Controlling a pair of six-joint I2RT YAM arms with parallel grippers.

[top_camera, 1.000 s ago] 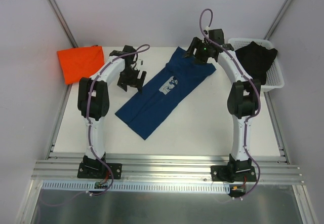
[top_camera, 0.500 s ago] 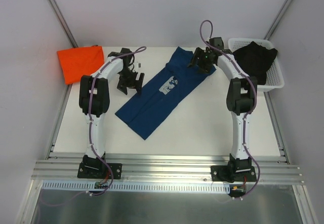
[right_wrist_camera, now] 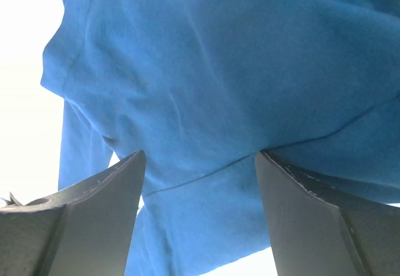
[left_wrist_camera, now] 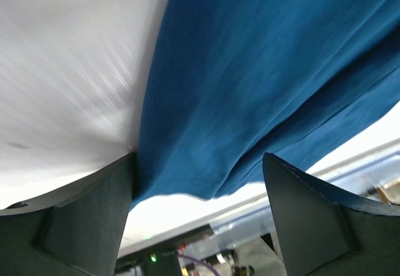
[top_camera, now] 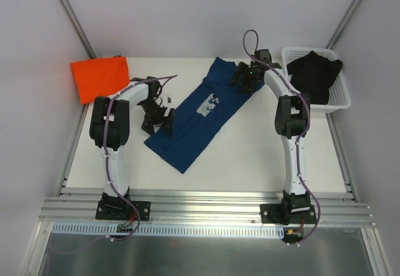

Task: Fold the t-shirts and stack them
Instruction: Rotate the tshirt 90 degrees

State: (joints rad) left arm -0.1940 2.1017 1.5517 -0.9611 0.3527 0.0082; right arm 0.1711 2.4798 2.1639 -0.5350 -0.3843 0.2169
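While the navy blue cloth t-shirt with a pale chest print [top_camera: 200, 117] is lying slantwise on the white table [top_camera: 262, 157], the left gripper [top_camera: 157, 118] is straddling its near-left edge, fingers spread, grasping nothing. The right gripper [top_camera: 245, 79], likewise spread, is hanging over its far end. The folded bright orange t-shirt [top_camera: 100, 78] is sitting far left.

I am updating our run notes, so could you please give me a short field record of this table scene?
blue shirt: navy blue cloth t-shirt with pale chest print, lying diagonally in the middle
orange shirt: plain orange cloth t-shirt, folded, far left corner
basket: white plastic mesh basket, far right, holding black cloth
left gripper: open, at blue shirt's near-left edge
right gripper: open, over its far end
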